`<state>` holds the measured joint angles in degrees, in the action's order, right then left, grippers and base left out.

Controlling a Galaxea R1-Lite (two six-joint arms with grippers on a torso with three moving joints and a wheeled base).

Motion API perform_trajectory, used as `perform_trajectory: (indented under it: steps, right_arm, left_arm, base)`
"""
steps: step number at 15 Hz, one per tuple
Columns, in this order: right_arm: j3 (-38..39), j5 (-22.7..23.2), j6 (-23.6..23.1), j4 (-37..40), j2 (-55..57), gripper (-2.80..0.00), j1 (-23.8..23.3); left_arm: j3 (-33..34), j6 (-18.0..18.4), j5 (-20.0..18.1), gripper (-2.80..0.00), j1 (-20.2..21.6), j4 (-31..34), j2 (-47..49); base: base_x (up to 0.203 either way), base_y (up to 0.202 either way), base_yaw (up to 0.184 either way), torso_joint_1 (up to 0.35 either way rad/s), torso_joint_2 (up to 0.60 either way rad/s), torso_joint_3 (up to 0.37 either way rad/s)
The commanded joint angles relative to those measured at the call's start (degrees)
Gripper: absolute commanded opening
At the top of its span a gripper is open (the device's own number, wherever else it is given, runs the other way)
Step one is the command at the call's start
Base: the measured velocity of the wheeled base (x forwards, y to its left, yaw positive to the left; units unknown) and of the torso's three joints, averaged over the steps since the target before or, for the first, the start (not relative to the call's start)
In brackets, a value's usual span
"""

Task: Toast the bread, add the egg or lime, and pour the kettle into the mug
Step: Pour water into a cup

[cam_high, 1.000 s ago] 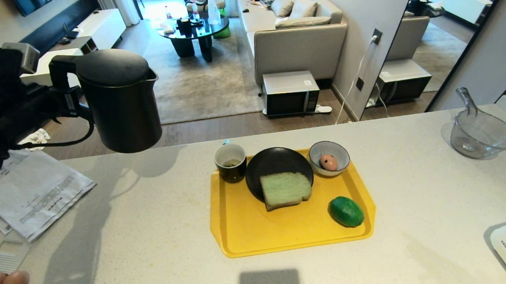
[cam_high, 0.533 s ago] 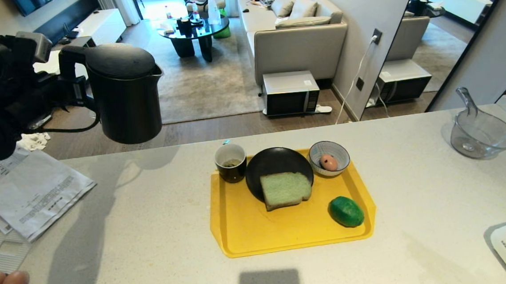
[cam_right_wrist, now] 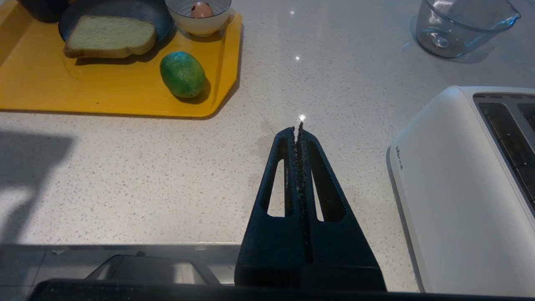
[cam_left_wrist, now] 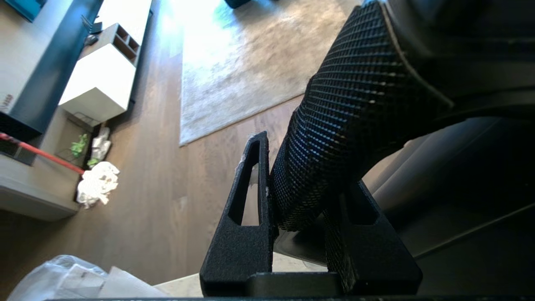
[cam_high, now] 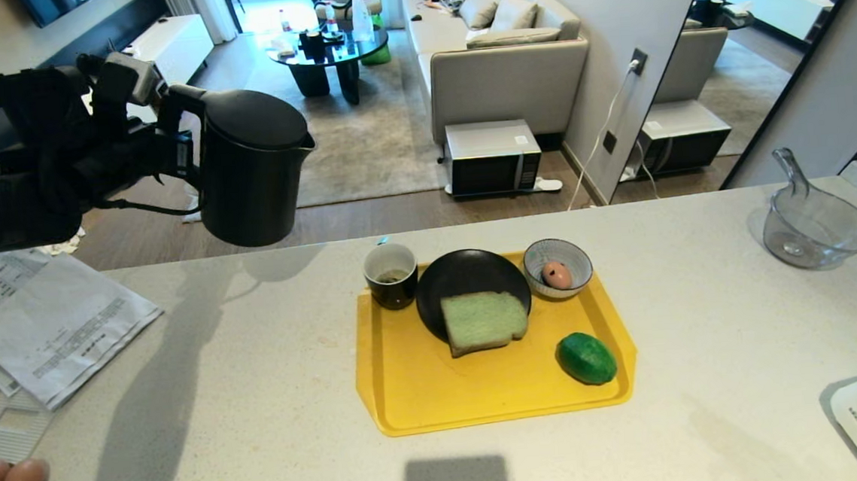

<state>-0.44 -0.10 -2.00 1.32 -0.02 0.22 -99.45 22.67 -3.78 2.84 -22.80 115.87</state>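
A: From where does the head view look?
B: From above, forward and down over the counter (cam_high: 259, 403); the yellow tray (cam_high: 409, 393) sits mid-surface, a living room beyond the far edge.
A: And the wrist views?
B: Left: very near the kettle (cam_left_wrist: 376, 104) handle, facing the floor. Right: low over the counter's right part, sharing the tray, lime (cam_right_wrist: 182, 74) and toaster (cam_right_wrist: 451, 188) with the head view.

Tray at mid-tabletop, kettle aloft to its far left.
On the tray (cam_high: 409, 393): mug (cam_high: 391, 275) far left, bread (cam_high: 483, 321) on plate (cam_high: 461, 272), bowl (cam_high: 573, 257) far right, lime (cam_high: 586, 358) near right; kettle (cam_high: 251, 177) hangs above the tabletop (cam_high: 259, 403).
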Motion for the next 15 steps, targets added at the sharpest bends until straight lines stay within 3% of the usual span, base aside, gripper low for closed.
perform_trajectory:
  steps: [1,5,9,12,15]
  right_arm:
    - [0.00,0.01,-0.02,0.00,0.02,-2.80,0.04]
    - [0.00,0.01,-0.02,0.00,0.02,-2.80,0.04]
    - [0.00,0.01,-0.02,0.00,0.02,-2.80,0.04]
    - [0.00,0.01,-0.02,0.00,0.02,-2.80,0.04]
    - [0.00,0.01,-0.02,0.00,0.02,-2.80,0.04]
  left_arm:
    - [-1.74,0.75,1.07,-2.80,-1.77,0.60,1.83]
    - [-4.47,5.15,1.82,-2.80,-4.60,1.06,3.96]
    - [-7.46,5.84,4.26,-2.80,-7.48,5.12,4.63]
    - [-8.45,9.77,5.37,-2.80,-8.46,7.36,4.62]
    - [-9.89,10.46,8.08,-2.80,-10.41,10.22,4.89]
  base:
    - [0.000,0.000,0.000,0.000,0.00,0.000]
    - [0.000,0.000,0.000,0.000,0.00,0.000]
    - [0.000,0.000,0.000,0.000,0.00,0.000]
    - [0.000,0.000,0.000,0.000,0.00,0.000]
    - [0.000,0.000,0.000,0.000,0.00,0.000]
